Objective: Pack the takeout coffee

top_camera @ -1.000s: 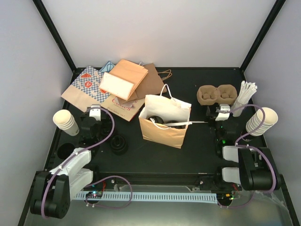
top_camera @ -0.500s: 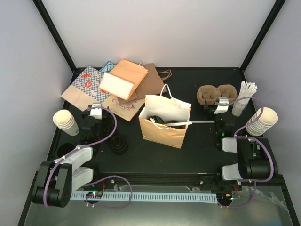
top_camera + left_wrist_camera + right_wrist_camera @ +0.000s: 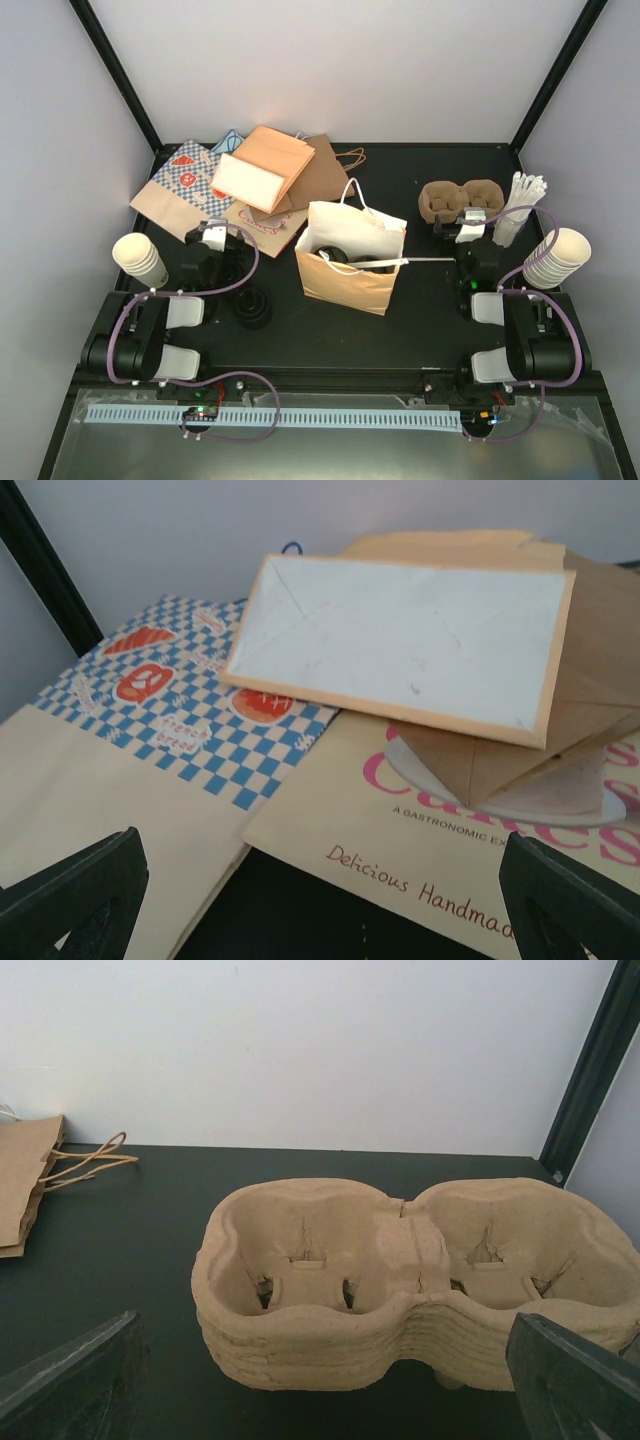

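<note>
The left fingers [image 3: 80, 890] and right fingers [image 3: 70, 1375] stand wide open, holding nothing. The pulp carriers [image 3: 420, 1290] sit stacked on the bench [image 3: 120, 1260] just before the right ones; something black, maybe a lid [image 3: 337, 256], shows inside the standing paper bag [image 3: 350, 278]

Black table [image 3: 400, 320], paper bags [image 3: 255, 185], pulp carriers [image 3: 445, 198], cup stacks [image 3: 140, 258]

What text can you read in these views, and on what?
"Delicious Handmad", cut off: cream paper bag.
"A GASTRONOMIC EX", cut off: same bag; pink lettering above it is mostly covered.
Orange words on the blue-checked bag: too blurred.
Pulp carrier: no text.
</note>
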Controlling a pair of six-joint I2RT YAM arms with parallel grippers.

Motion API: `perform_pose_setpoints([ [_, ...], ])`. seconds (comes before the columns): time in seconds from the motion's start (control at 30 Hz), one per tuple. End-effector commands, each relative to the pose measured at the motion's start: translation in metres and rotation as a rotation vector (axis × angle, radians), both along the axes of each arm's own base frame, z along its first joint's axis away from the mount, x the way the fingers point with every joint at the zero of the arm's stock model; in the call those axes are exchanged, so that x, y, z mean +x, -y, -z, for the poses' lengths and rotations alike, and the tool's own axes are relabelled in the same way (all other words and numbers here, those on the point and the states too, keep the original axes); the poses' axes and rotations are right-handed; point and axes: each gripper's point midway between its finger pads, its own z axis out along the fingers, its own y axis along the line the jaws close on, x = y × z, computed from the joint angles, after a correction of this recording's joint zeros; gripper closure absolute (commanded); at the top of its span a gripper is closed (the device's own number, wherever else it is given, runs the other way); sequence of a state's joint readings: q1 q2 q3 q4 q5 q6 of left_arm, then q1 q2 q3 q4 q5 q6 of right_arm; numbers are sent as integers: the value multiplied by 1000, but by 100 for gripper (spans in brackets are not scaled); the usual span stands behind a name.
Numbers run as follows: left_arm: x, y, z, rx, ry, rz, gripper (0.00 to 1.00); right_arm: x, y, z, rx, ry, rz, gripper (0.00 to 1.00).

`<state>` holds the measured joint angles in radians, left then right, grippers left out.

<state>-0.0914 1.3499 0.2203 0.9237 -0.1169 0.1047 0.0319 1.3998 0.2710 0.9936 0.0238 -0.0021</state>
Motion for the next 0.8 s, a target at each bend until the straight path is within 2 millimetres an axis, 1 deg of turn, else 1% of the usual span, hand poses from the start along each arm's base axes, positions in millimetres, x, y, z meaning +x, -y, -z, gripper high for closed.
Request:
perform_pose_setpoints([
  [0.0, 15, 3, -30, -4, 107, 31, 1, 2, 6, -11, -7, 39, 27, 0],
  [0.1, 20, -5, -28, -24, 85, -10, 1, 3, 5, -10, -6, 37, 25, 0],
  [0.17, 21, -7, -27, -34, 76, -11, 1, 2, 6, -10, -6, 37, 25, 0],
  [0.77, 21, -6, -27, -35, 76, -9, 1, 3, 5, -10, -8, 35, 25, 0],
])
